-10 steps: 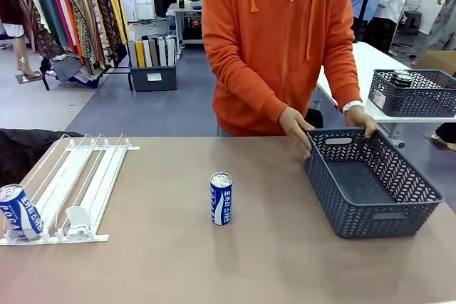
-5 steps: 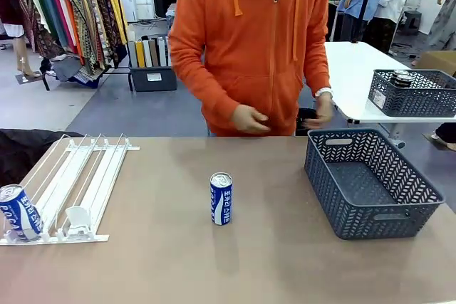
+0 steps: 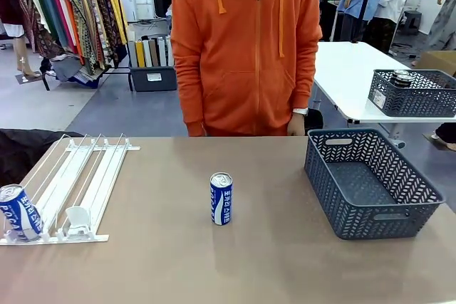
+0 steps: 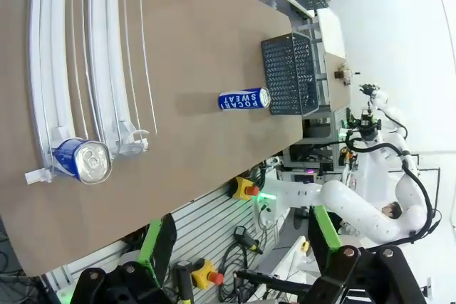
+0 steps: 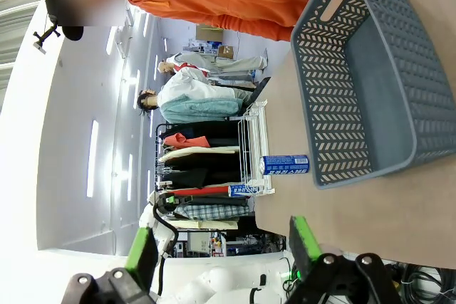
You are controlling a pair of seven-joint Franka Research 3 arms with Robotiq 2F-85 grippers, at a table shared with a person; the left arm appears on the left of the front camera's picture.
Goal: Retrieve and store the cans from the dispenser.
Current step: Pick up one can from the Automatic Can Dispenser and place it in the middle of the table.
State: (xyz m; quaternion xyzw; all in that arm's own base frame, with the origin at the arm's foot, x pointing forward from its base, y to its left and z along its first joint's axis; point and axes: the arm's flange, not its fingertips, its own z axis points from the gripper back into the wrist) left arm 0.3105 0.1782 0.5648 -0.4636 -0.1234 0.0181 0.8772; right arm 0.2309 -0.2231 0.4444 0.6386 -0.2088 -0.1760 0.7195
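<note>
- Front view: 1 blue-and-white can (image 3: 221, 198) stands upright around the middle of the table (image 3: 178, 261), well apart from everything else.
- A 2nd can (image 3: 19, 211) stands upright at the near end of the dispenser (image 3: 71, 186), in the outer lane on the table's left side. A white pusher block (image 3: 77, 220) sits near it, at the near end of another lane.
- The grey basket (image 3: 324, 176) is on the right side of the table. A person in an orange hoodie (image 3: 246, 48) stands at the far edge, arms down, 1 hand (image 3: 296, 124) hanging just behind the basket's far corner.
- Left wrist view: the left gripper (image 4: 241, 236) is spread wide with nothing between its green pads, up above the table. The 2nd can's silver top faces the camera from the end of its lane, the 1st can is farther off, and the basket is beyond that.
- Right wrist view: the right gripper (image 5: 222, 247) is also spread wide and holding nothing. The basket is the closest thing ahead, the 1st can is past it, and the dispenser with the 2nd can is farther still.
</note>
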